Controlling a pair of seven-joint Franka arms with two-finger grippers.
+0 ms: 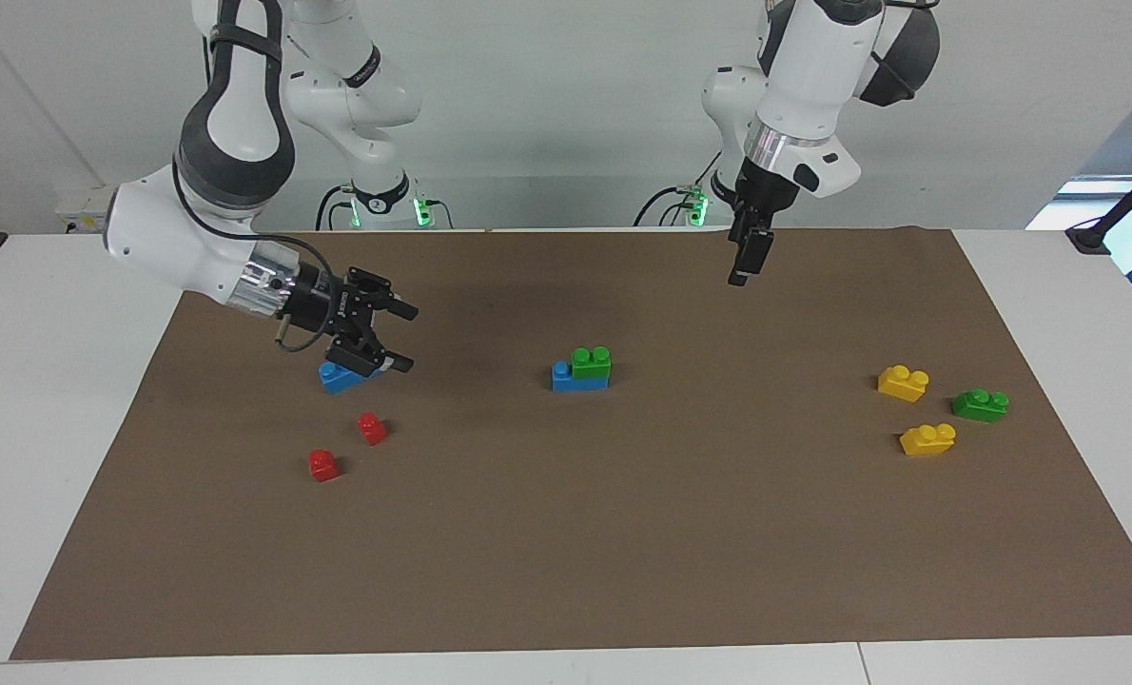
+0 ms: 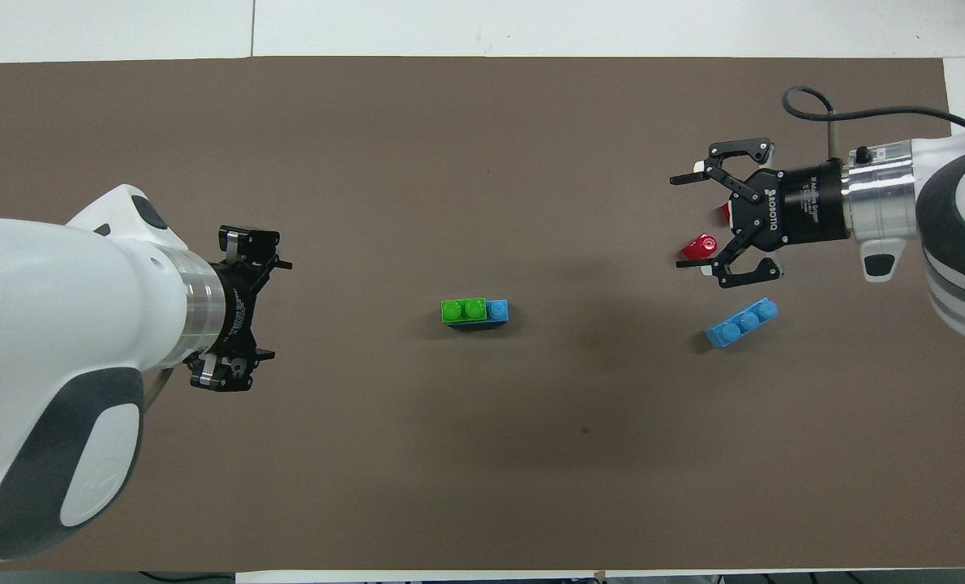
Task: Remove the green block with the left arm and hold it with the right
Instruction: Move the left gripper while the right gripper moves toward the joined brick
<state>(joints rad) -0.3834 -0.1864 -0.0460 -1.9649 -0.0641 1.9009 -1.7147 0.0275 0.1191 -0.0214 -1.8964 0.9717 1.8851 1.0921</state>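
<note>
The green block (image 1: pixel 592 362) (image 2: pixel 464 310), bright green with two studs, sits on one end of a blue brick (image 1: pixel 562 379) (image 2: pixel 498 310) in the middle of the brown mat (image 1: pixel 566 552). My left gripper (image 1: pixel 746 262) (image 2: pixel 276 310) hangs open above the mat, between the stack and the left arm's end of the table, touching nothing. My right gripper (image 1: pixel 409 337) (image 2: pixel 677 221) is open and empty. It points toward the stack from over the loose blue brick (image 1: pixel 338 379) (image 2: pixel 740 323) and the red bricks.
Two small red bricks (image 1: pixel 372 428) (image 1: pixel 322 464) lie near the loose blue brick at the right arm's end. Two yellow bricks (image 1: pixel 903 382) (image 1: pixel 927 439) and a darker green brick (image 1: pixel 980 404) lie at the left arm's end.
</note>
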